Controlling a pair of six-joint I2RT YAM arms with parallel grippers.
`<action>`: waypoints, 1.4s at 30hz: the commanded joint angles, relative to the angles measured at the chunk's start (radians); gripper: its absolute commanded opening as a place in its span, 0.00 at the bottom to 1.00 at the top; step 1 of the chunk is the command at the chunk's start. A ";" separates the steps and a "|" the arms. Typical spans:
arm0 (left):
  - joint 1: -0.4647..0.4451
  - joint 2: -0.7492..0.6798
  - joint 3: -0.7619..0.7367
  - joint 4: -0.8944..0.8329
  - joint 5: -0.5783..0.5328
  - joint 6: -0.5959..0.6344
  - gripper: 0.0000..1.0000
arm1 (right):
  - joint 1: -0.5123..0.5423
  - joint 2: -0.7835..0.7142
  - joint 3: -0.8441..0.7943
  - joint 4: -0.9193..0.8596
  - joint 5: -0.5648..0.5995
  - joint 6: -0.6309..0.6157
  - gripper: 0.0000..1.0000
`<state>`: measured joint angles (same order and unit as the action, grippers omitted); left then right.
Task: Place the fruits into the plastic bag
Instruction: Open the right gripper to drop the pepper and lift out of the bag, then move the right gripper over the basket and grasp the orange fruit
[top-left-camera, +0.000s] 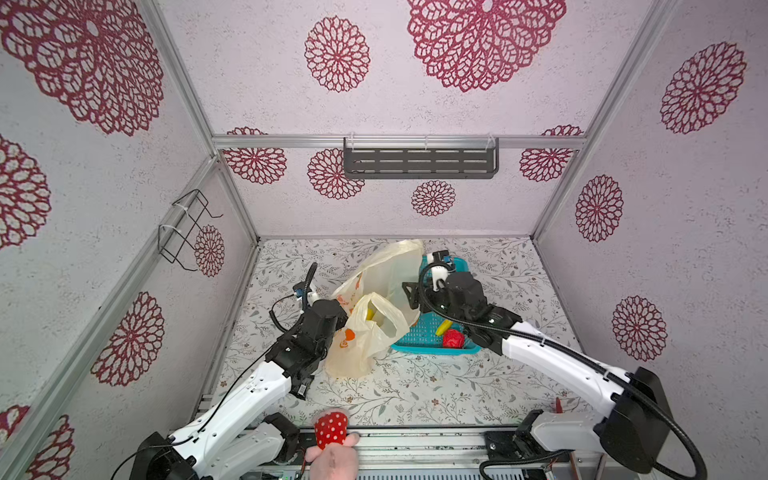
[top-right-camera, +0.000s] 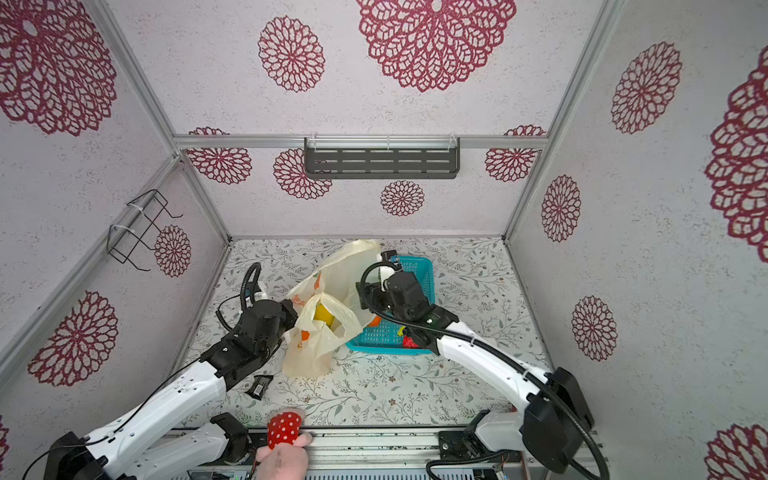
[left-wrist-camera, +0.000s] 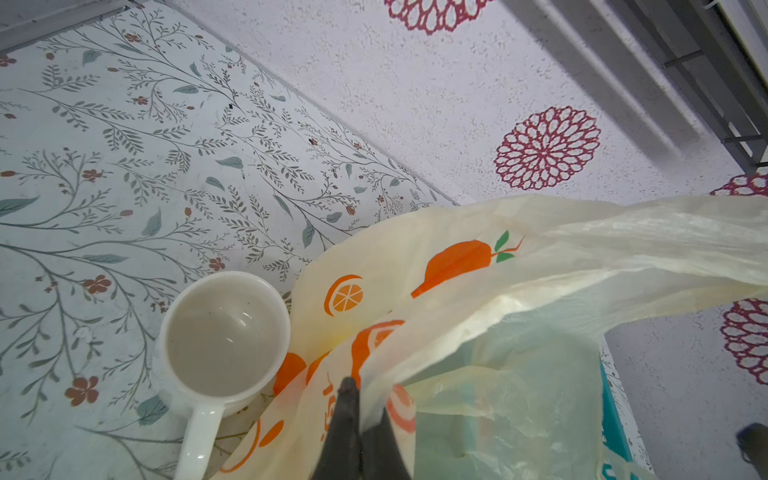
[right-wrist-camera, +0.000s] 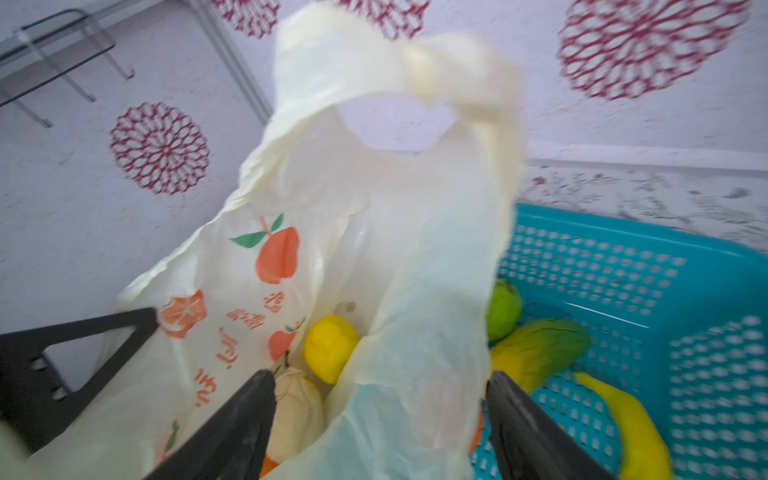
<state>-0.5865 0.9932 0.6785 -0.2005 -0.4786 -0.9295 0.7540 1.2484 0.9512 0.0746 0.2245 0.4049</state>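
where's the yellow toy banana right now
In a top view the yellow toy banana lies inside the teal perforated plastic basket, right of centre, beside the red bumpy toy fruit.

Thin pale-yellow plastic bag (top-left-camera: 353, 357) at the middle of the tabletop (top-left-camera: 415, 395), teal perforated plastic basket (top-left-camera: 415, 332) touching it at 3 o'clock. Yellow round toy fruit (right-wrist-camera: 330, 347) inside the bag; yellow toy banana (top-left-camera: 443, 327) and red bumpy toy fruit (top-left-camera: 453, 338) at the basket's 6 o'clock end

open pale-yellow plastic bag (top-left-camera: 361, 345) upright, yellow fruit (right-wrist-camera: 329, 348) inside; banana (right-wrist-camera: 636, 428) and green fruit (right-wrist-camera: 503, 309) in teal basket (right-wrist-camera: 623, 249)
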 joint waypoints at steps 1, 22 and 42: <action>-0.008 -0.004 -0.014 0.004 -0.017 -0.019 0.00 | -0.016 -0.110 -0.095 0.088 0.353 0.094 0.82; -0.008 -0.008 -0.023 0.011 -0.017 -0.018 0.00 | -0.166 0.306 -0.004 -0.028 -0.447 0.181 0.81; -0.009 -0.027 -0.026 -0.002 -0.039 0.009 0.00 | -0.165 0.554 0.164 -0.128 -0.508 0.192 0.73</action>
<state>-0.5865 0.9798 0.6666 -0.1997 -0.4915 -0.9268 0.5861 1.7927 1.0763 -0.0269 -0.2653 0.6022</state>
